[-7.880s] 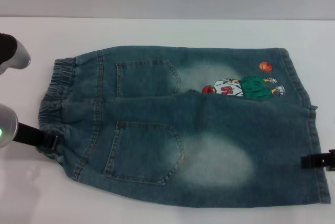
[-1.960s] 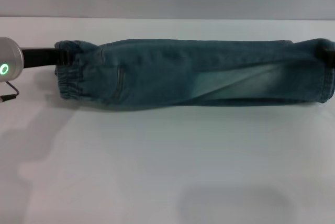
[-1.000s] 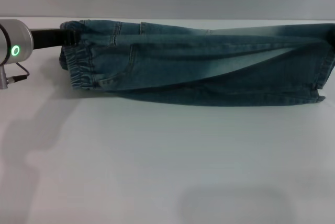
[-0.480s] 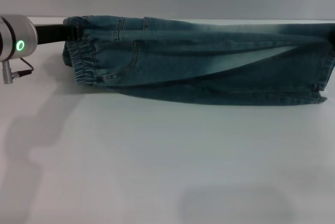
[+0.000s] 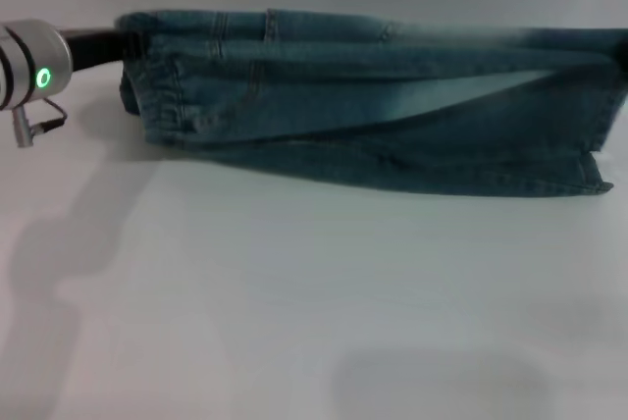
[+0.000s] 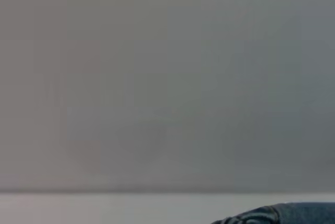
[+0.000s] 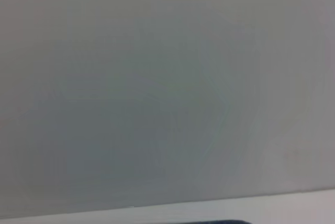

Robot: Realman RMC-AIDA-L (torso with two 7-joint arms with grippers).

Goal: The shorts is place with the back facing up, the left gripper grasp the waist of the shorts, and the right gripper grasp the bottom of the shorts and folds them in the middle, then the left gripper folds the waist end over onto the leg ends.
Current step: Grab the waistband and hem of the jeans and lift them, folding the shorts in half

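Observation:
The faded blue denim shorts (image 5: 392, 116) hang folded lengthwise, stretched across the head view above the table. My left gripper (image 5: 126, 42) is shut on the waist of the shorts (image 5: 157, 96) at the upper left, its arm showing a green ring (image 5: 43, 78). The bottom of the shorts (image 5: 603, 126) is held up at the right edge, where only a dark bit of my right gripper (image 5: 621, 47) shows. The lower layer sags toward the table. A sliver of denim (image 6: 282, 214) shows in the left wrist view. The cartoon print is hidden.
The white table (image 5: 294, 292) spreads out in front of the hanging shorts, with the arms' shadows on its left side. Both wrist views mostly face a plain grey wall (image 6: 167, 77).
The shorts lay flat with one gripper at each end. They are now folded lengthwise and held in the air, and over the last second both ends rose slightly.

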